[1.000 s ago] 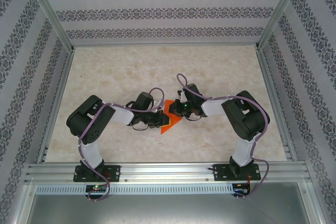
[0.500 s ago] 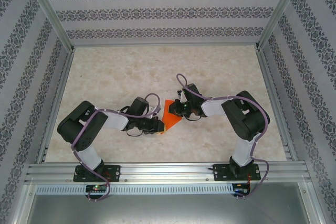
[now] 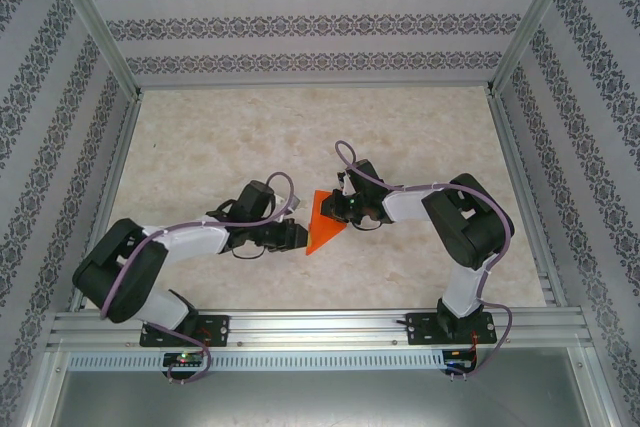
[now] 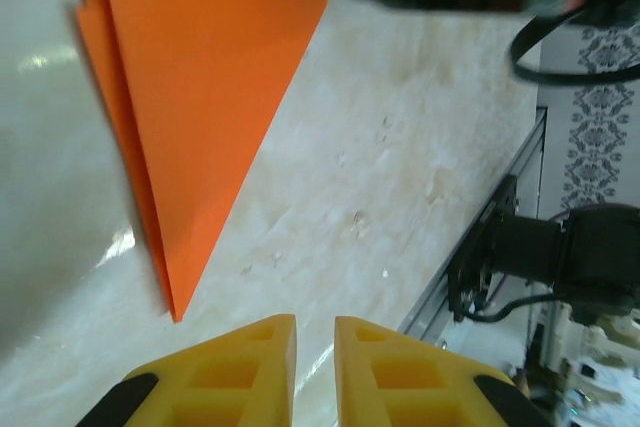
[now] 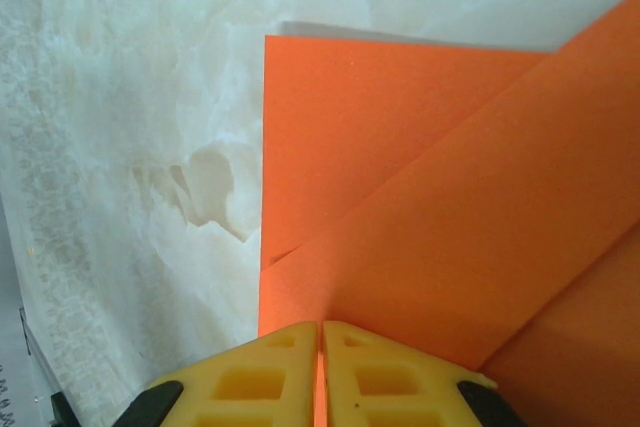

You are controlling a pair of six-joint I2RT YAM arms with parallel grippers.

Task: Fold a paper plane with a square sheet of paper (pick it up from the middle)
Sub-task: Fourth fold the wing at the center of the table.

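The square sheet of paper (image 3: 322,225) is bright orange and folded into a pointed, flat triangle with its tip toward the near edge. It lies mid-table between both grippers. My right gripper (image 3: 336,209) is nearly shut on top of the paper's right edge, and the right wrist view shows the folded layers (image 5: 450,197) beneath its yellow fingertips (image 5: 320,327). My left gripper (image 3: 298,235) sits just left of the paper, clear of it. In the left wrist view its jaws (image 4: 315,322) stand a narrow gap apart with bare table between them, and the paper's tip (image 4: 200,97) lies ahead to the left.
An aluminium rail (image 3: 320,325) runs along the near edge with both arm bases bolted to it. Patterned walls and frame posts (image 3: 95,22) enclose the marble-look table (image 3: 300,127). The right arm's base (image 4: 560,257) shows beyond the rail in the left wrist view.
The left arm has risen and stretched out, its elbow swinging left. Its gripper has slid off the paper's left edge and its jaws have parted slightly. The right arm stays put.
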